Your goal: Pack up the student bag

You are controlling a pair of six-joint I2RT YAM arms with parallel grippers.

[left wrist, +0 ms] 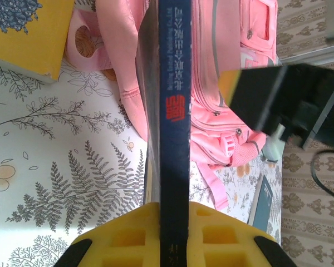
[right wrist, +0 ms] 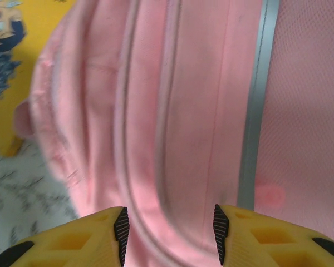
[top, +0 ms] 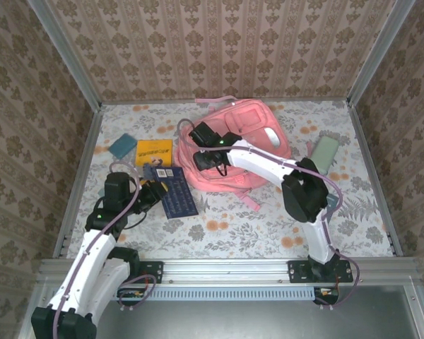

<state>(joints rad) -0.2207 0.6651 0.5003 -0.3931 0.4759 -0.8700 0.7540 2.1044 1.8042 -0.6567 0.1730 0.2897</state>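
- While pinching a dark blue book (left wrist: 172, 139) at its near end: left gripper (left wrist: 172, 222) pressed almost together, yellow fingers (left wrist: 122, 233) flat against both covers.
- Book held edge-on to the wrist camera, its spine with a red seal and pale lettering running straight ahead from the fingertips.
- From above, left gripper at the book's left edge, cover facing up; whether the book rests on the table (top: 268, 226) or hangs clear of it, impossible to tell.
- Student bag (left wrist: 234, 72) ahead of the left gripper and off to its right, past the book's far end; touching the book or not, cannot tell.
- Right gripper (right wrist: 170, 233) spread partway, black pads (right wrist: 121, 231) apart with pink fabric swelling in the gap between them; contact between pads and fabric not to be made out.
- Student bag directly beneath and ahead of the right gripper, with a grey reflective stripe (right wrist: 256, 111) running forward just past the right-hand pad.
- From above, right gripper poised over the left part of the student bag, near its left edge.
- Yellow book (top: 154, 150) just beside the student bag, left of the right gripper and ahead-left of the left one.
- Teal pad (top: 122, 146) further left, beside the yellow book.
- Pale green case (top: 325, 152) past the bag's right side, well apart from both grippers.
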